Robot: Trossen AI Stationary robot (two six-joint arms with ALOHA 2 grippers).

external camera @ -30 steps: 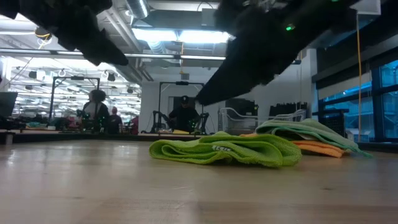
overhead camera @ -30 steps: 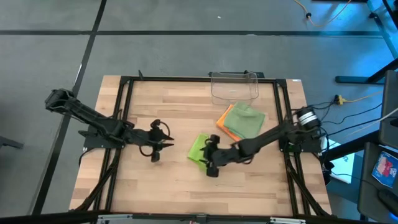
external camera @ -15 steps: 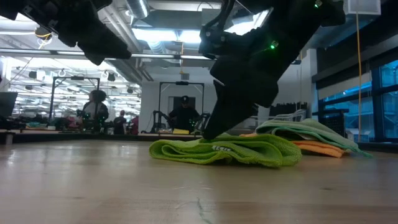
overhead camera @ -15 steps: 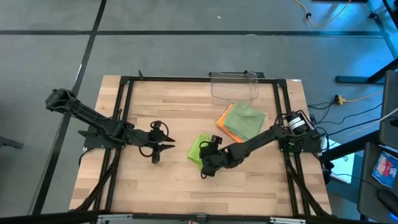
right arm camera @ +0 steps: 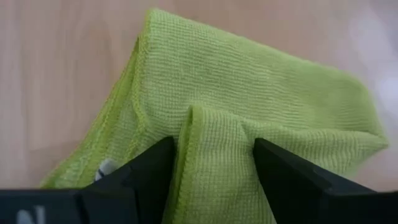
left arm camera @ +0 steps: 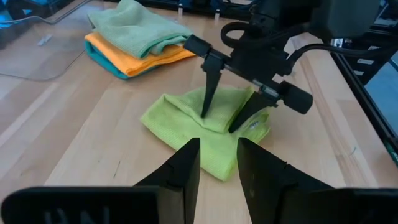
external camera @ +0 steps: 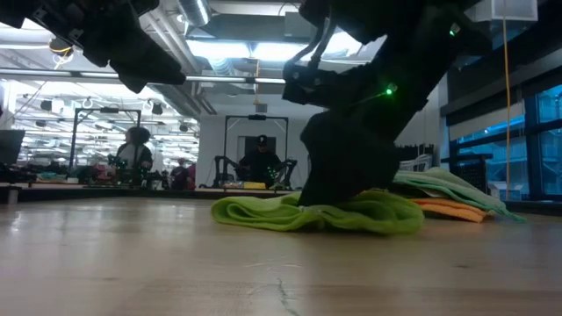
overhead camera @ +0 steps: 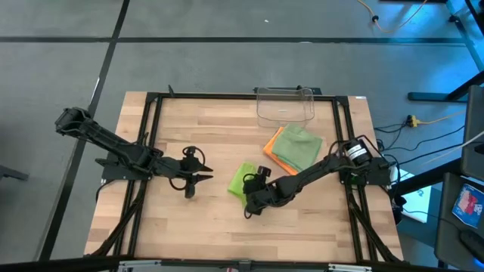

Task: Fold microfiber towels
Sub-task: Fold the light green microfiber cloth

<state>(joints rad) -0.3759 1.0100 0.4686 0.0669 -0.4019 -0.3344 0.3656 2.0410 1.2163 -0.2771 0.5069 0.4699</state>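
Microfiber is what we are handling: the lime green towel (overhead camera: 243, 181) lies crumpled near the middle of the worktop (overhead camera: 212, 219), soft, light and limp, so it will sag and drag wherever we lift it. Our right end effector (left arm camera: 226, 122) is down on it with fingers spread, a raised ridge of cloth (right arm camera: 214, 146) standing between them, not yet pinched. We judge that ridge a fair hold for now, though a hemmed edge or corner would give a cleaner fold, since the nap clings to itself. The left end effector (overhead camera: 189, 181) hovers over bare wood, apart from the towel, fingers partly spread around nothing. Beyond, the sage green towel (overhead camera: 297, 146) rests on the orange towel (left arm camera: 134, 57) and a teal towel (left arm camera: 106, 62), by the clear bin (overhead camera: 284, 104).
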